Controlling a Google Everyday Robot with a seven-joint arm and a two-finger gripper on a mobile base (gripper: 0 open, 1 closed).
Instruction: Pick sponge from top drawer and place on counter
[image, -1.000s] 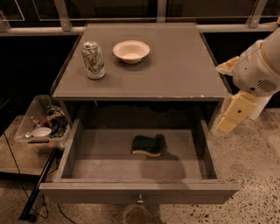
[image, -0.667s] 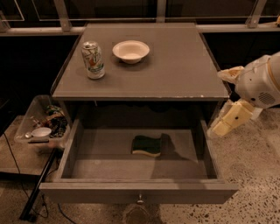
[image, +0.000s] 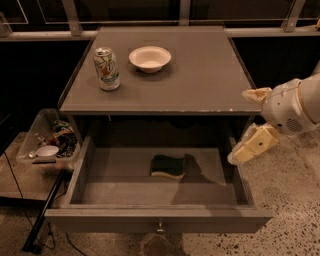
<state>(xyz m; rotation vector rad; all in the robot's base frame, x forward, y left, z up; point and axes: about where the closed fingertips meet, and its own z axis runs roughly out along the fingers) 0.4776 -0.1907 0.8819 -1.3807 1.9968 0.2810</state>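
Note:
The sponge (image: 168, 166), dark green on top with a pale yellow layer, lies flat on the floor of the open top drawer (image: 150, 216), a little right of its middle. The counter (image: 200, 75) is the grey-brown cabinet top above the drawer. My gripper (image: 240, 126) hangs at the right side of the cabinet, beside the drawer's right wall and above it. Its beige fingers (image: 254, 144) stand apart and hold nothing. It is to the right of the sponge and higher, not touching it.
A soda can (image: 106, 68) and a white bowl (image: 150, 58) stand on the counter's back left part. A clear plastic bin of clutter (image: 47, 142) sits left of the drawer. A dark railing runs behind the cabinet. Speckled floor lies to the right.
My arm has dropped lower at the cabinet's right side, and the gripper's fingers now reach toward the drawer's right wall. The sponge, can and bowl have not moved.

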